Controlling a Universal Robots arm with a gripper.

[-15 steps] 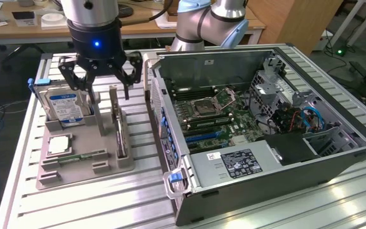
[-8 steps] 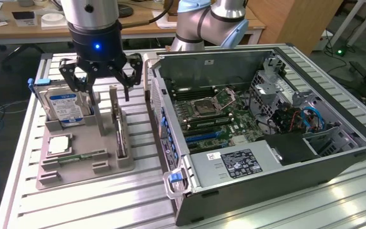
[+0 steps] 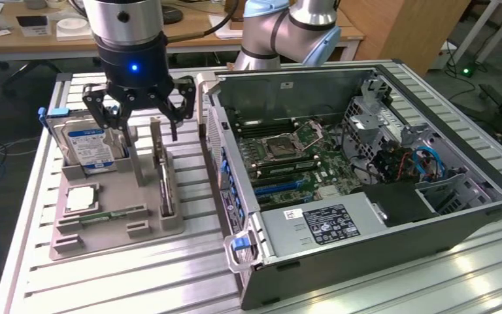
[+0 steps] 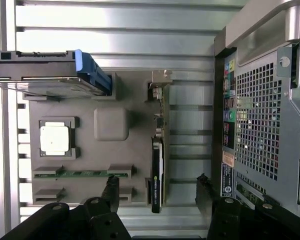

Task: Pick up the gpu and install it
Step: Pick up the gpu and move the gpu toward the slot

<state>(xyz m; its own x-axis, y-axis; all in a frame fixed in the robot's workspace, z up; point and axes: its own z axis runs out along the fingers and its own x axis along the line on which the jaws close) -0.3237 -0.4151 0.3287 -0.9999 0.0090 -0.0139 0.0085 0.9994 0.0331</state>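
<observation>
The gpu [image 3: 162, 175] is a thin dark card with a metal edge. It stands on edge in a slot of the grey holder [image 3: 138, 196] at the exterior view's left. My gripper [image 3: 144, 127] hangs open just above the card's far end, touching nothing. In the wrist view the gpu [image 4: 157, 165] appears edge-on, and the gripper [image 4: 158, 187] has one dark finger on each side of the card's line. Nothing is between the fingers.
A blue-labelled hard drive [image 3: 89, 147] stands upright in the holder beside the gripper. A square processor [image 3: 83, 197] and a green memory stick [image 3: 112, 214] lie nearer the front. The open computer case [image 3: 355, 170] with its motherboard [image 3: 295, 157] sits close on the exterior view's right.
</observation>
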